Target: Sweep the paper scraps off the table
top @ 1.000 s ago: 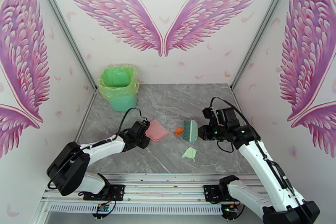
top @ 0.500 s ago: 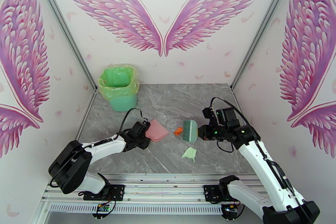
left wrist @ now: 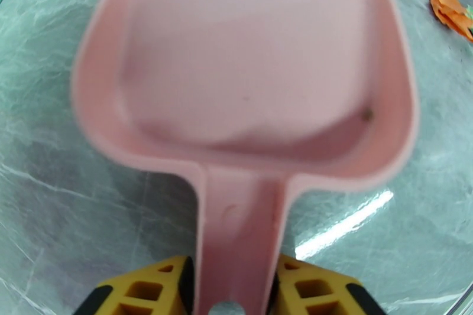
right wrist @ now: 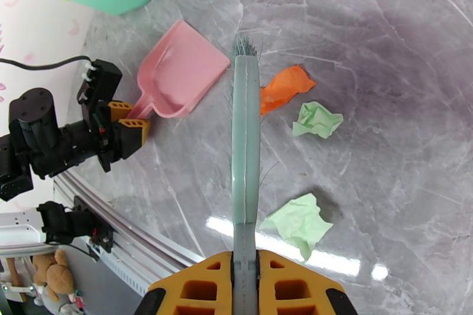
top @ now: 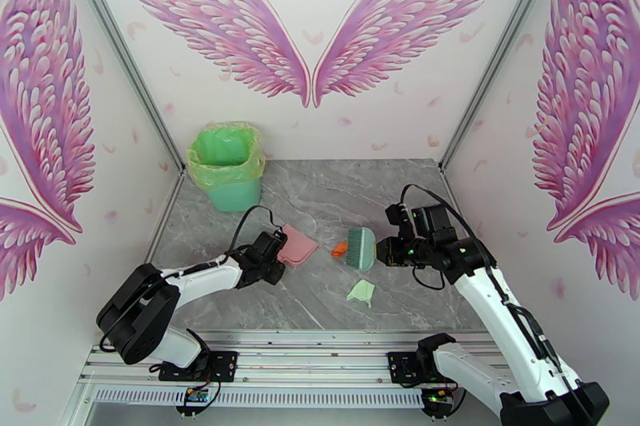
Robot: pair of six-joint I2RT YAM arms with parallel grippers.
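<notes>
Paper scraps (right wrist: 287,88) lie on the counter (top: 320,196), middle, beside brush (top: 362,248). Left fingers (left wrist: 148,289) clamped on dustpan (top: 298,246) handle, right fingers (right wrist: 195,289) clamped on brush. Risk: dustpan sits apart from the orange scrap, so a sweep may scatter scraps past its lip; near green one could get missed.

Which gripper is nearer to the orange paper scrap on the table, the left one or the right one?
Right. The right gripper, holding the brush, is just right of the orange scrap; the left gripper is farther off, beyond the dustpan.
</notes>
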